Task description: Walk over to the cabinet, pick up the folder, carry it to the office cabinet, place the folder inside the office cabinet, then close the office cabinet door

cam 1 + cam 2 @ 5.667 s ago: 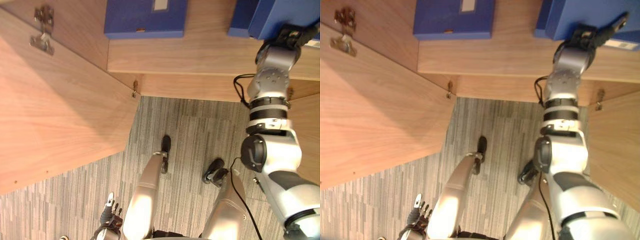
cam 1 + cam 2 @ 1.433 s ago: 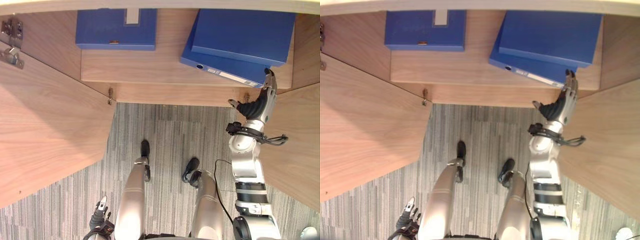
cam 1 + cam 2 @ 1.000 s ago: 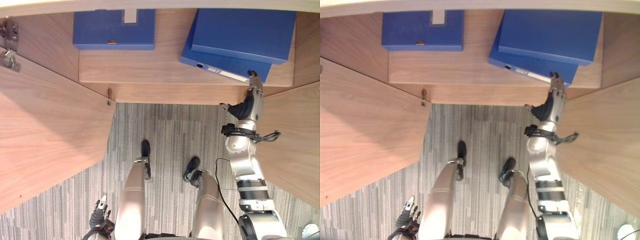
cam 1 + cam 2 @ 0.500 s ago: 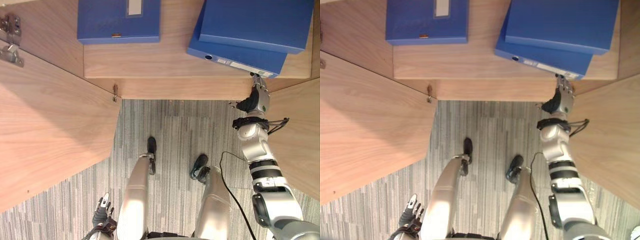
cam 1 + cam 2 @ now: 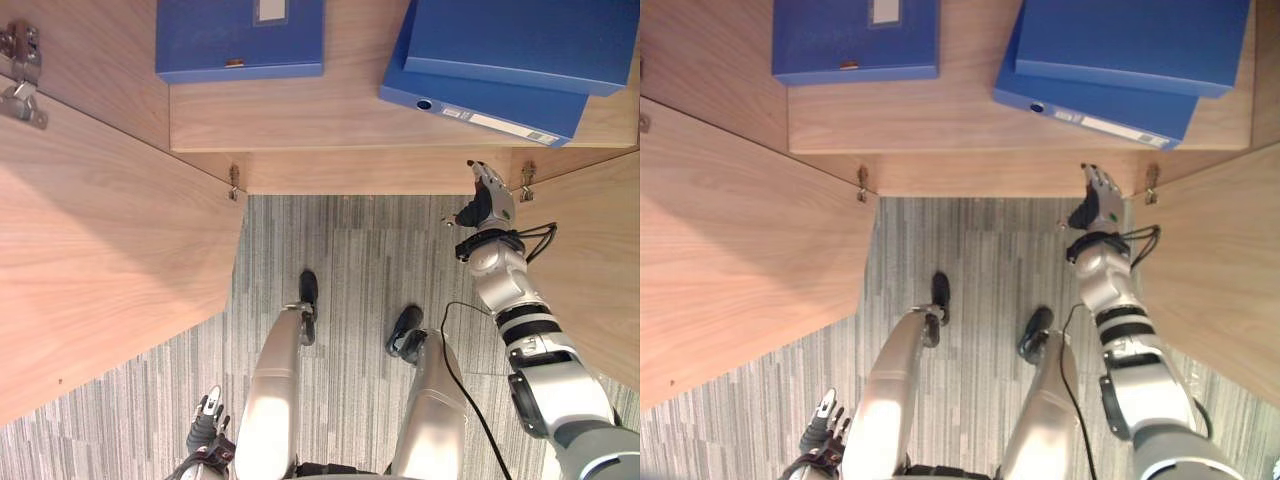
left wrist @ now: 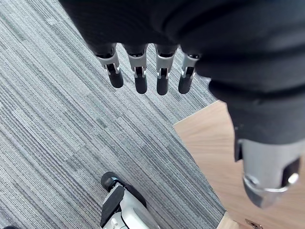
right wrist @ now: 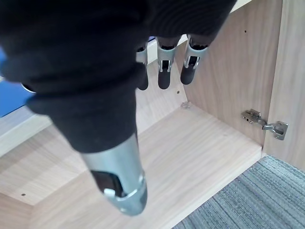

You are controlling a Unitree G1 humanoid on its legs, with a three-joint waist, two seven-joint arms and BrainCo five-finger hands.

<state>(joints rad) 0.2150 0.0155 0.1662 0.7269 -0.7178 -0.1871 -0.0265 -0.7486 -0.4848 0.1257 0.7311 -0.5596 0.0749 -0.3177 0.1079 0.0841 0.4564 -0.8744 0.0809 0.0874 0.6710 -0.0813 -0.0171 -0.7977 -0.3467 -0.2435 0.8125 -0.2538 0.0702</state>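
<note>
Now your folder [image 5: 510, 45] lies atop a second folder [image 5: 480, 112] at the shelf's [image 5: 300, 115] right end. Your right hand [image 5: 486, 198] hovers empty, fingers loosely straight, off the shelf's front edge beside the open right door [image 5: 600, 270], probably poised to close it; your left hand [image 6: 138, 71] hangs slack, fingers straight.

Grey striped carpet [image 5: 350, 260] lies in front of a light wooden cabinet [image 5: 340, 125] with metal hinges [image 5: 22, 68].

A bare stretch of shelf [image 5: 345, 105] is left between the single folder [image 5: 240, 38] at its left back and the stacked folders [image 5: 510, 45] at its right. The front is flanked by the open left door [image 5: 100, 250] and right door [image 5: 590, 270].
</note>
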